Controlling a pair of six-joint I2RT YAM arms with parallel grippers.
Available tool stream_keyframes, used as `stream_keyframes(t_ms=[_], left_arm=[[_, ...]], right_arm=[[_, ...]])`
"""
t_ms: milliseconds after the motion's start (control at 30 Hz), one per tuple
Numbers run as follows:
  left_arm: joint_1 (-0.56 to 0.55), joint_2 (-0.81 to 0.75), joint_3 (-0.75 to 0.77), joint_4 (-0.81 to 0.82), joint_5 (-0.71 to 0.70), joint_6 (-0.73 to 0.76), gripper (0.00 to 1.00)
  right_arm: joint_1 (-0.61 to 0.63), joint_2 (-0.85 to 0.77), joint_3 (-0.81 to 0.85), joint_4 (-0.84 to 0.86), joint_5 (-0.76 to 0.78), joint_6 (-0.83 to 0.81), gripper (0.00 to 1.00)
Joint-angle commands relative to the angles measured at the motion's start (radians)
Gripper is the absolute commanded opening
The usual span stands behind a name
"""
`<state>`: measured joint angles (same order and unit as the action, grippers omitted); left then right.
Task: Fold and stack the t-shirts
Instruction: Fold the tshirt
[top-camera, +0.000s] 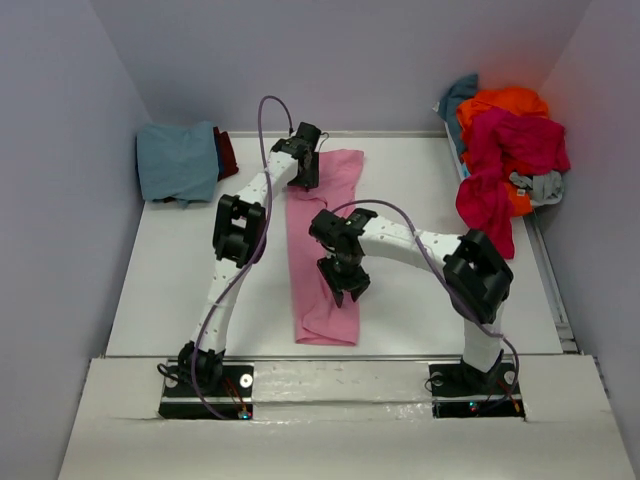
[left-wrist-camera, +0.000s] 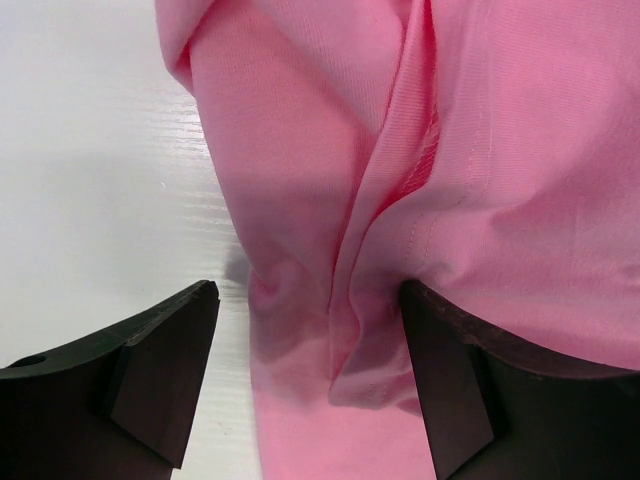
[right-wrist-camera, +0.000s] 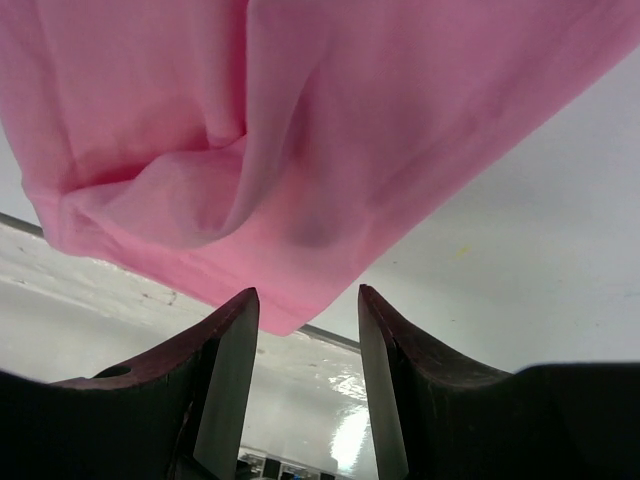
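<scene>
The pink t-shirt (top-camera: 303, 262) lies lengthwise — left gripper (left-wrist-camera: 310, 370) spread wide astride its 12 o'clock end, right gripper (right-wrist-camera: 308, 380) parted, clasping nothing, near 6 o'clock.

No text, label, brand, number or sign can be read in any view: not on the pink t-shirt (top-camera: 325, 300), the folded blue t-shirt (top-camera: 178, 160) at the counter's (top-camera: 170, 290) far left corner, or the heaped t-shirts (top-camera: 512, 140) at its far right corner
</scene>
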<state>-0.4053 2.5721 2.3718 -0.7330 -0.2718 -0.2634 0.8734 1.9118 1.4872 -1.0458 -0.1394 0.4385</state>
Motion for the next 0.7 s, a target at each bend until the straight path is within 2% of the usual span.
stream_keyframes(t_ms=[0,367,667], left_arm=[[0.014,0.04,-0.013,-0.082,-0.049,0.024,0.85],[0.014,0.046,-0.026,-0.089,-0.046,0.023,0.85],[0.014,0.049,-0.031,-0.092,-0.047,0.023,0.85]], right_arm=[[0.053,-0.059,-0.031,-0.019,-0.023,0.022,0.5],[0.191,-0.125,-0.127,-0.026,-0.032,0.109,0.5],[0.236,-0.103,-0.134,-0.008,-0.006,0.135,0.5]])
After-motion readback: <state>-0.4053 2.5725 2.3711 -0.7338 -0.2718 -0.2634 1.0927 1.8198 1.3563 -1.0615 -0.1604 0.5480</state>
